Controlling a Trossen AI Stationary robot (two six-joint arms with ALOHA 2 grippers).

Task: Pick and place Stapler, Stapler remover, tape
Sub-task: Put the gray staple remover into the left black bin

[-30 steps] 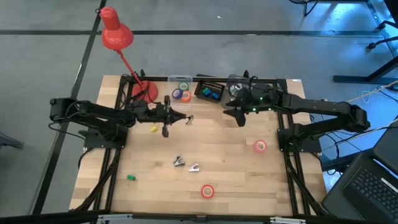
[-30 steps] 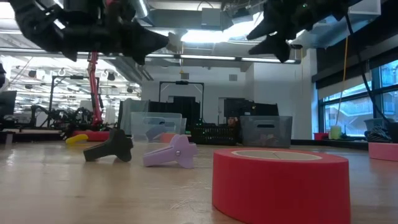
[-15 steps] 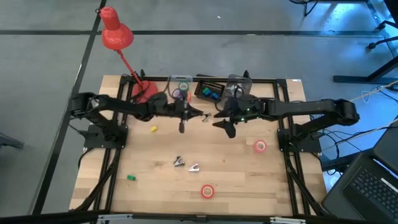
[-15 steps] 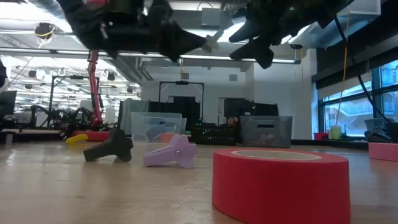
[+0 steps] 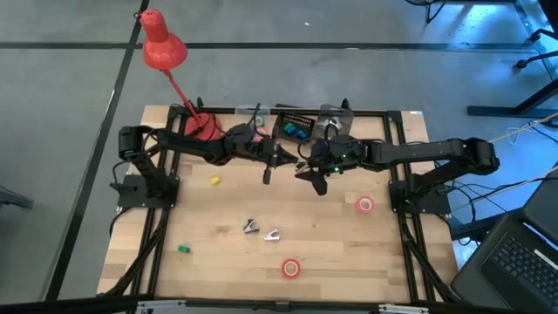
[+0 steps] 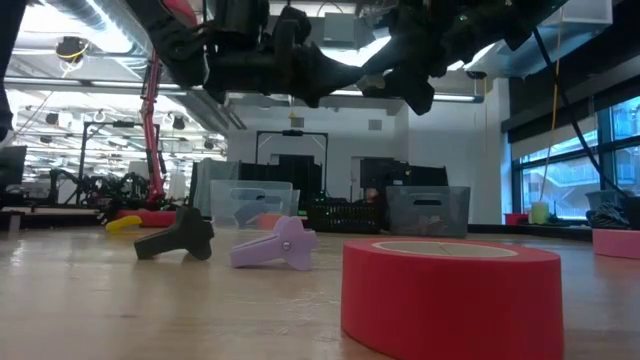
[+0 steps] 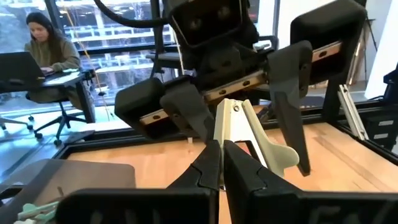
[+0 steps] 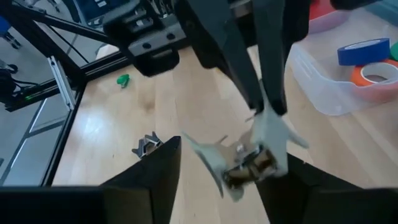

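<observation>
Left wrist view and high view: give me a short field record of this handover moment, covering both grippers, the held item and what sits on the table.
left gripper: shut on the staple remover, held in the air above mid-table
staple remover: cream-coloured, pinched between the left fingers
right gripper: open, fingers either side of the staple remover, not yet gripping
tape on table: red rolls and
clear bin: holds blue and orange tape rolls
other staple removers: lying on the table

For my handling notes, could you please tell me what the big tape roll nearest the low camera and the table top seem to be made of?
The tape roll: matte red-pink tape, probably paper or vinyl; flat smooth sides, no glare. The table top: pale wood, seemingly butcher-block; plank seams and grain show.
</observation>
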